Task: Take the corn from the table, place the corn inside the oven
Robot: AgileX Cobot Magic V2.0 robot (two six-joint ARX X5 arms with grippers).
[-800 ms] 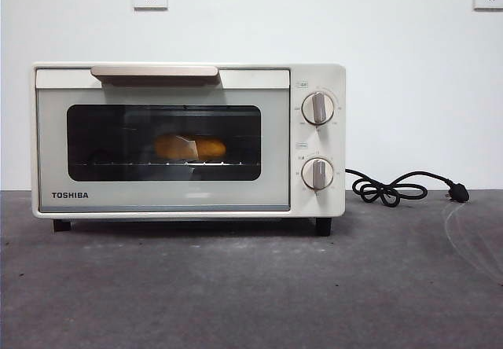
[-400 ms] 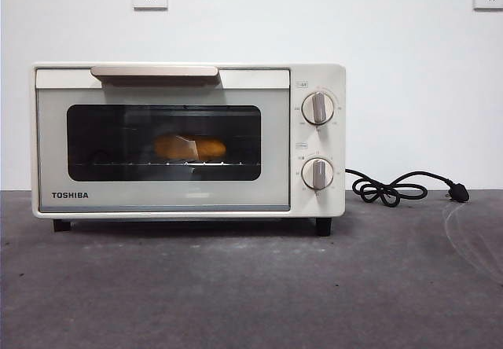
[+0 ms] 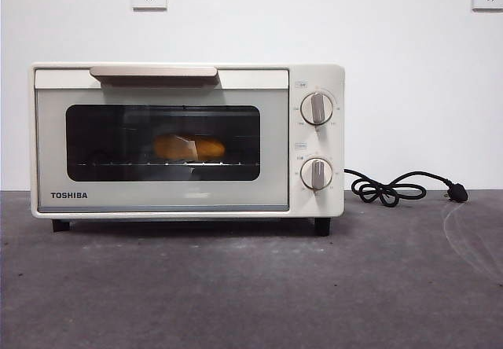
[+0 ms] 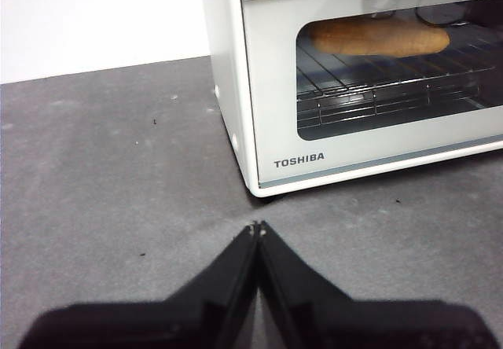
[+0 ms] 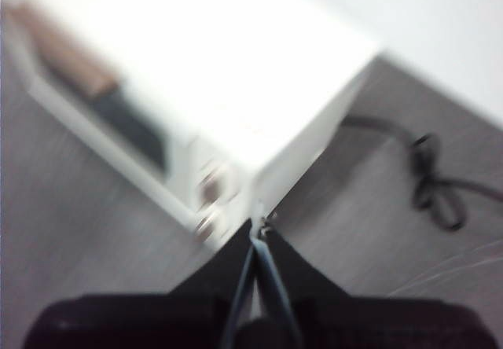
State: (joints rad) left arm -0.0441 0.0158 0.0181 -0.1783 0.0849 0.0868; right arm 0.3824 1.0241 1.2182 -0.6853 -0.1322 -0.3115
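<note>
Behind the dark glass door of the cream-white Toshiba toaster oven (image 3: 187, 140) — lying on the wire rack, the glossy yellow-orange bumpy toy corn cob (image 3: 189, 147). Standing toward the back edge of the dark grey matte table (image 3: 251, 286), door closed, black cord (image 3: 397, 187) trailing off beside it. Hovering low before the oven's front corner, left gripper (image 4: 257, 228) pressed together and empty. Hanging above the knob end — right gripper (image 5: 258, 227), blurred, jaws pressed together.

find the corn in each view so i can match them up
Front view: the corn lies on the rack behind the oven's shut glass door.
Left wrist view: the corn shows through the door glass, on the rack.
Right wrist view: blurred; corn not visible.
Shared landmark: the cream oven body, seen in all three.
</note>
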